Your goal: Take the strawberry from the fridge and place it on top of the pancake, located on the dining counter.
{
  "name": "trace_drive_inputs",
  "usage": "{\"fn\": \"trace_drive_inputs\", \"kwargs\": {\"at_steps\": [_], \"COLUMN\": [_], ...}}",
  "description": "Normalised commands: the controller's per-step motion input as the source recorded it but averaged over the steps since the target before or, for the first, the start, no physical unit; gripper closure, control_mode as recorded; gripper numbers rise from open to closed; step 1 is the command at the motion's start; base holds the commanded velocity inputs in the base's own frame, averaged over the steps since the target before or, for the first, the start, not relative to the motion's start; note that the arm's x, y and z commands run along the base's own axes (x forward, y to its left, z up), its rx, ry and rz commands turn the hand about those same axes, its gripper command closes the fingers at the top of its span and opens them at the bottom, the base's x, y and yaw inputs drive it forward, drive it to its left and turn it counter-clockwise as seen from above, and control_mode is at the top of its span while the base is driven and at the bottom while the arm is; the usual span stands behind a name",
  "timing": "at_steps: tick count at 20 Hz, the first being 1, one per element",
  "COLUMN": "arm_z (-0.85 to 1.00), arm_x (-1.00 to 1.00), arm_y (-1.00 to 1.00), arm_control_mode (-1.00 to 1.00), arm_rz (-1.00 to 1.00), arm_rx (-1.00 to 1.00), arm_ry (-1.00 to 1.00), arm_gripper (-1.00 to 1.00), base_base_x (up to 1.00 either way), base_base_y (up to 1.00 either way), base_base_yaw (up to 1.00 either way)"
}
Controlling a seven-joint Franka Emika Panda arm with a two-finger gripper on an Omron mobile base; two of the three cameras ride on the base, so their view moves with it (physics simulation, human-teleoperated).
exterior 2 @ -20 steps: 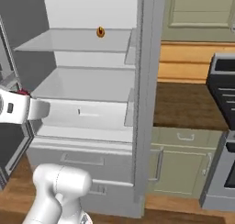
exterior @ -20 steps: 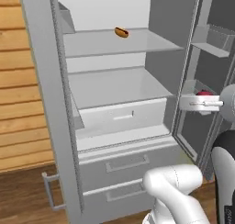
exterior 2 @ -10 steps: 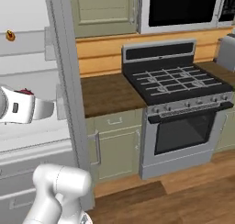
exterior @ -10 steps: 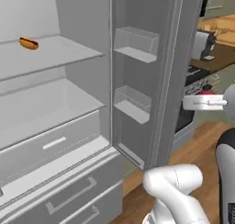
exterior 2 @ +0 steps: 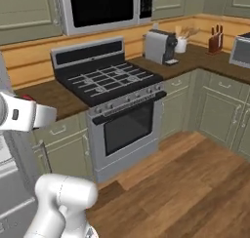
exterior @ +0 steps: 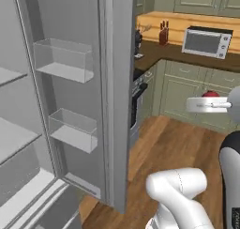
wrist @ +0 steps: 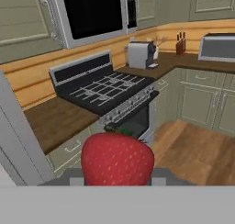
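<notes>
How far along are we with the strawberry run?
Done: the strawberry is out of the fridge, whose door hangs open in the left base view. In hand: the tool is shut on the strawberry and holds it in the open kitchen, facing the stove and coffee maker. Left: getting to the dining counter and setting the fruit on the pancake; I can't see either from here.

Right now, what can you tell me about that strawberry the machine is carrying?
The strawberry is a plump, glossy red fruit with a bit of dark green leaf at its top. In the hand view it sits between the tips of the claw, pinched from both sides, off any surface. From the left base view it shows as a small red dome above the white hand, out over the wooden kitchen floor.
</notes>
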Motion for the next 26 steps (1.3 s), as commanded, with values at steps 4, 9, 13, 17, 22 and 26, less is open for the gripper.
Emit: {"fn": "trace_drive_inputs", "kwargs": {"at_steps": [4,9,13,17,22,26], "arm_z": [0.0,0.0,0.0,0.0,0.0,0.0], "arm_x": [0.0,0.0,0.0,0.0,0.0,0.0], "arm_y": [0.0,0.0,0.0,0.0,0.0,0.0], "arm_control_mode": [1.0,1.0,1.0,1.0,1.0,1.0], "arm_rz": [0.0,0.0,0.0,0.0,0.0,0.0], "arm_rx": [0.0,0.0,0.0,0.0,0.0,0.0], "arm_ry": [0.0,0.0,0.0,0.0,0.0,0.0], "arm_gripper": [1.0,1.0,1.0,1.0,1.0,1.0], "base_base_x": [-0.12,-0.03,-0.01,-0.01,0.0,0.0], "base_base_y": [-0.28,-0.19,-0.11,-0.06,0.0,0.0], "base_base_yaw": [-0.76,-0.82,-0.87,-0.9,-0.92,-0.92]}}
